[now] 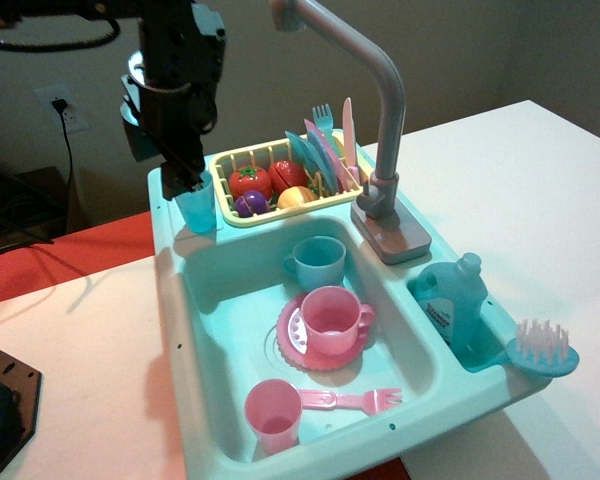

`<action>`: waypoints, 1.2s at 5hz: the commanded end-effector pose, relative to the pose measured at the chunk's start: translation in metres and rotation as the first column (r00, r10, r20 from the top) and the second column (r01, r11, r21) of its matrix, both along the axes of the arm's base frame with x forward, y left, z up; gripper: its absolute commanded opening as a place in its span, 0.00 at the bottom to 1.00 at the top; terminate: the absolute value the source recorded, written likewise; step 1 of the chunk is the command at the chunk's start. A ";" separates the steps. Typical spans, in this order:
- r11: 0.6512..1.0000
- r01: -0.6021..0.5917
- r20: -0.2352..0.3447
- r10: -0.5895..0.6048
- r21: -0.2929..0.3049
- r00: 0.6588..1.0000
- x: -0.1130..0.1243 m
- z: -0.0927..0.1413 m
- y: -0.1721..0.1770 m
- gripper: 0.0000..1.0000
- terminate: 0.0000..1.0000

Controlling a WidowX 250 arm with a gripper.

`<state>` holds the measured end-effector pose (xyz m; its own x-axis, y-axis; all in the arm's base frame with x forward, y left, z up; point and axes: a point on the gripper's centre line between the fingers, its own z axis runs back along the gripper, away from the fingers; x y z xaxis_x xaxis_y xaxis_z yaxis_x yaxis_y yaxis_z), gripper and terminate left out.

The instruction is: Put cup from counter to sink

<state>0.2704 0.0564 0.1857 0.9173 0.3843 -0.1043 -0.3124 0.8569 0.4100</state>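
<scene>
The translucent light-blue cup [196,208] stands upright on the turquoise counter [163,228], at the back left corner of the sink unit, just left of the yellow dish rack. My gripper [191,178] hangs from the dark arm right above it, with its fingertips at the cup's rim. The dark fingers merge together, so I cannot tell whether they are closed on the cup. The sink [220,290] lies in front of the cup, with the tall grey faucet [380,100] behind its right side.
In the basin are a blue mug [318,262], a pink mug [332,318] on a pink plate, a pink tumbler [273,412] and a pink fork [362,401]. The yellow dish rack [222,192] holds toy food and cutlery. A soap bottle [450,300] and brush [543,350] sit at the right.
</scene>
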 end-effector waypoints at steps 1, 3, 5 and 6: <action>0.999 -0.023 0.048 0.022 0.022 0.999 0.016 0.003 -0.004 1.00 0.00; 0.999 -0.036 0.027 0.035 0.038 0.999 0.019 -0.022 -0.011 1.00 0.00; 0.997 -0.037 0.047 0.034 0.072 0.998 0.014 -0.034 -0.012 0.00 0.00; 0.996 -0.035 0.048 0.032 0.077 0.998 0.012 -0.036 -0.013 0.00 0.00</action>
